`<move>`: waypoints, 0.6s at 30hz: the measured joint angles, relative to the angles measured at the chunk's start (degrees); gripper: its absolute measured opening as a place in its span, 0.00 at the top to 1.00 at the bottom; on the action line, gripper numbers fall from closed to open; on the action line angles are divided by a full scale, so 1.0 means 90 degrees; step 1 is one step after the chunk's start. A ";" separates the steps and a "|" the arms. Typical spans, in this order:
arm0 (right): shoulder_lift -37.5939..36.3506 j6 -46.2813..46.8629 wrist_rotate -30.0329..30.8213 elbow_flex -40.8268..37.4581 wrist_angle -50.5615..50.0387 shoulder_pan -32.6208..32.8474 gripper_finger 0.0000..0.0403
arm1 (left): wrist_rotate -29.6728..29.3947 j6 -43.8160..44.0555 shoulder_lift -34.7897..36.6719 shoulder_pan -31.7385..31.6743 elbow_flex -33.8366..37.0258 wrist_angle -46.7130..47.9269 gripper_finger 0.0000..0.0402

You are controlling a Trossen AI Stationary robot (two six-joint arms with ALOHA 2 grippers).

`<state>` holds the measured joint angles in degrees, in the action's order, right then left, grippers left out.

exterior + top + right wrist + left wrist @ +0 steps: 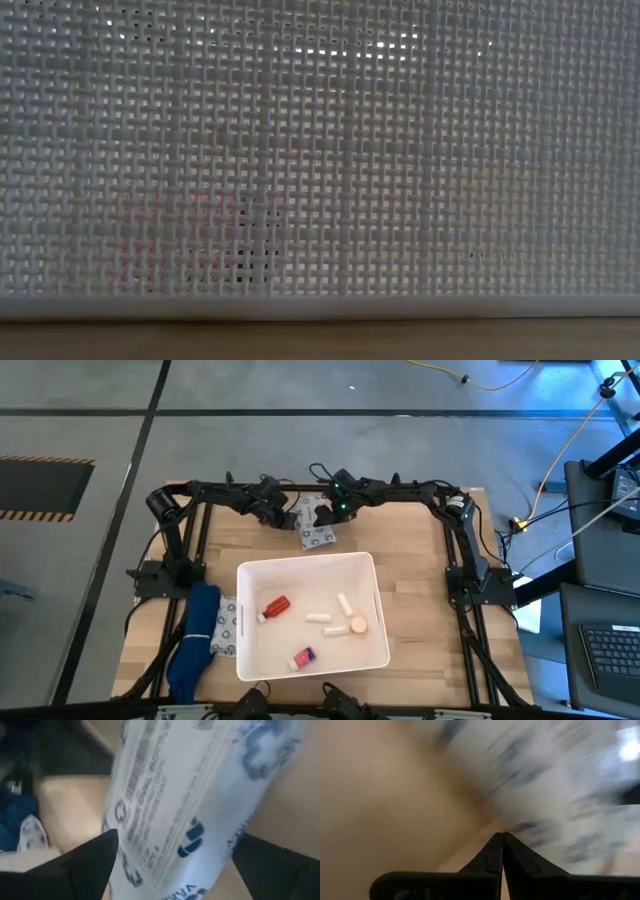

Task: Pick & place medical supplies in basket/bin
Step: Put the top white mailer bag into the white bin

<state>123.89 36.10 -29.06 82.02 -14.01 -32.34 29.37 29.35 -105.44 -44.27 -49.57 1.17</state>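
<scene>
My right end effector (172,862) hangs wide open around a patterned packet (316,537) at the far edge of the worktop (420,550), my left end effector (502,836) is pinched closed beside it, and the white tub (250,575) already holds tubes, vials and a red bottle (274,606).

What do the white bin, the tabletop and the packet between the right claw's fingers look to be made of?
Bin: looks like matte white moulded plastic; its wall shows a woven lattice in the low view. Tabletop: pale wood, judging by its plank seams and grain. Packet: probably soft plastic film, glossy, creased, with blue print; the open right claw straddles it.
</scene>
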 joint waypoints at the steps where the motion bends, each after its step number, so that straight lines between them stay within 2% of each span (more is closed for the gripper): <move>1: -0.0008 -0.0071 -0.0036 0.0005 -0.0059 0.0005 0.08 | -0.0049 0.0032 0.0001 -0.0015 0.0046 0.0094 0.99; 5: 0.0011 -0.0112 -0.0222 -0.0017 0.0086 0.0005 0.08 | -0.0226 0.0009 0.0054 -0.0018 -0.0006 -0.0001 0.99; 8: 0.0043 0.0137 -0.0269 -0.0029 0.0485 0.0021 0.13 | -0.0194 0.0006 0.0046 -0.0012 0.0010 -0.0011 0.99; 18: 0.0041 0.0096 -0.0282 -0.0027 0.0387 -0.0003 0.45 | -0.0153 0.0006 0.0050 -0.0003 0.0003 -0.0012 0.99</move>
<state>124.26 36.96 -31.59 81.78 -10.53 -32.37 27.99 29.41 -104.99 -44.29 -49.54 1.06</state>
